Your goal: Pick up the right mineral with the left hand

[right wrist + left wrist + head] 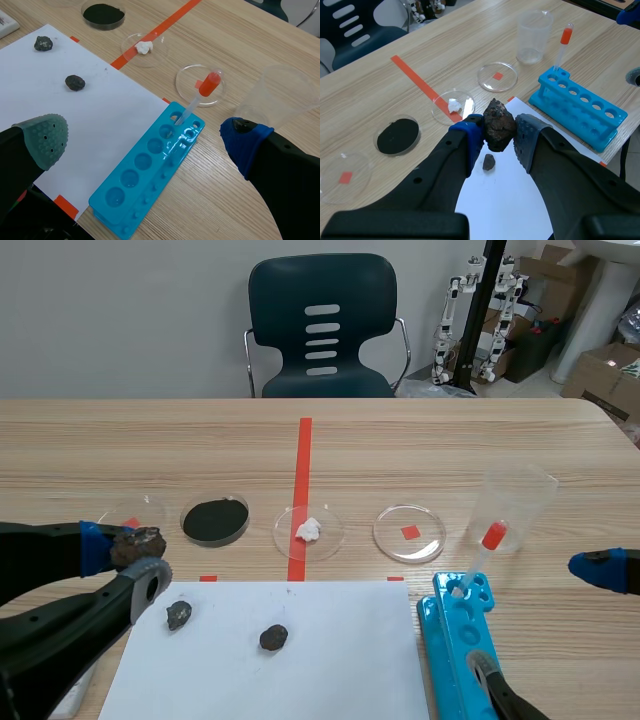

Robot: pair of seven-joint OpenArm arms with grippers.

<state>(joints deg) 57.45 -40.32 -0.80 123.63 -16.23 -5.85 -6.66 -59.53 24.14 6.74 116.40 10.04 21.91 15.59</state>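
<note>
My left gripper [499,134] is shut on a rough dark brown mineral [499,125], held above the white paper [505,200]. In the scene view that mineral [137,544] sits in the left gripper [135,555] above the paper's left edge. Two smaller dark minerals lie on the paper [330,660]: one at the left [179,615], one further right [274,638]. One of them [489,162] shows just under the held mineral. My right gripper [145,135] stands open over the blue rack, holding nothing; it also shows at the table's right side [540,618].
A blue tube rack [455,645] with an orange-bulbed pipette [482,552] stands right of the paper. Behind it are a clear beaker [517,508] and a row of petri dishes: black powder [215,520], white lump [308,530], two empty ones [409,533] [135,510]. A chair [322,325] stands across the table.
</note>
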